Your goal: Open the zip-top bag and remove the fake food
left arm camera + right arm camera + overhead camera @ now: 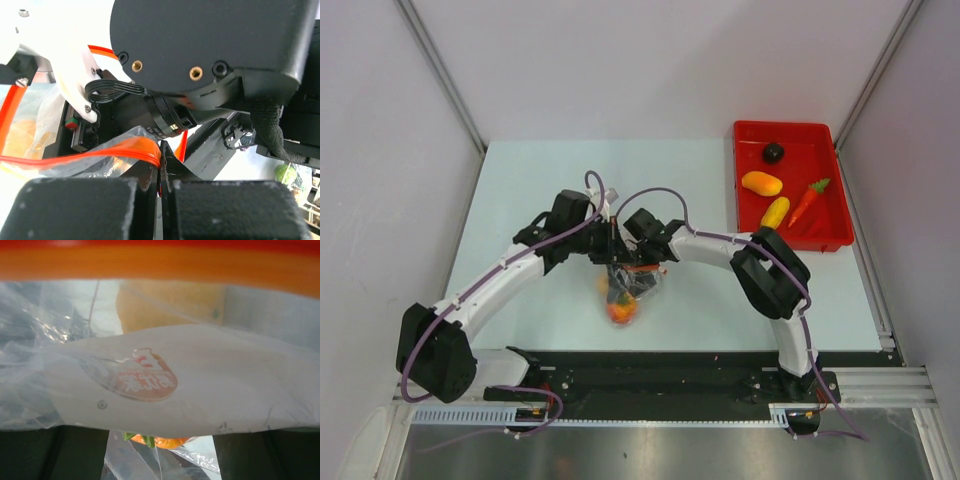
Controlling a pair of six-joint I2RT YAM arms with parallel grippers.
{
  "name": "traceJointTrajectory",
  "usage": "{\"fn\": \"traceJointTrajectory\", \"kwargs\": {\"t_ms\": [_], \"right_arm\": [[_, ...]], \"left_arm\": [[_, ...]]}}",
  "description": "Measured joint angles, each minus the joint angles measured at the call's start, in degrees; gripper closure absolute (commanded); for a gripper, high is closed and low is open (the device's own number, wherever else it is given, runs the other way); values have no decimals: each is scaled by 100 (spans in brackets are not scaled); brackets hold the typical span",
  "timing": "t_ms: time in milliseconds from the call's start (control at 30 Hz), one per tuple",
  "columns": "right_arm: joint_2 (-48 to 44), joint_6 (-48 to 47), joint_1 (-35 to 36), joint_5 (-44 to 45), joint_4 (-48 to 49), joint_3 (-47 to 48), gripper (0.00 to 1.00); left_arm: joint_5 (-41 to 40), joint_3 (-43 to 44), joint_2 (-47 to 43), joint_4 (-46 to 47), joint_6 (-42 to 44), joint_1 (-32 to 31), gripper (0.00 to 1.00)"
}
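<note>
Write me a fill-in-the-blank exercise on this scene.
The red tray holds ___ pieces of fake food.
The carrot has a ___ top.
The left gripper pinches the zip-top bag by its orange-red ___.
Missing words: four; green; zip strip.

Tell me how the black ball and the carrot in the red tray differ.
The black ball is round and dark; the carrot is long, thin and orange with a green top. The black ball sits near the far edge of the red tray; the carrot lies slanted nearer its right side. Both lie in the tray, apart from each other.
</note>
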Motion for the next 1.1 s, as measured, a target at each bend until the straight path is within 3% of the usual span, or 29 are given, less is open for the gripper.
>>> {"fn": "traceJointTrajectory", "kwargs": {"t_ms": [67, 200, 400, 633, 1100], "right_arm": [[9, -13, 33, -15, -2, -9, 45], [-15, -37, 22, 9, -7, -39, 74], [-339, 15, -96, 284, -118, -181, 98], [-728, 118, -254, 713, -243, -254, 100], [-1729, 164, -741, 1008, -258, -260, 100]], "left_arm": [[-4, -35, -2, -31, 4, 0, 100], [-55, -59, -15, -61, 50, 0, 100], [-96, -87, -35, 0, 98, 2, 100], [79, -72, -68, 468, 96, -44, 100], [-160, -90, 52, 92, 254, -31, 100]]}}
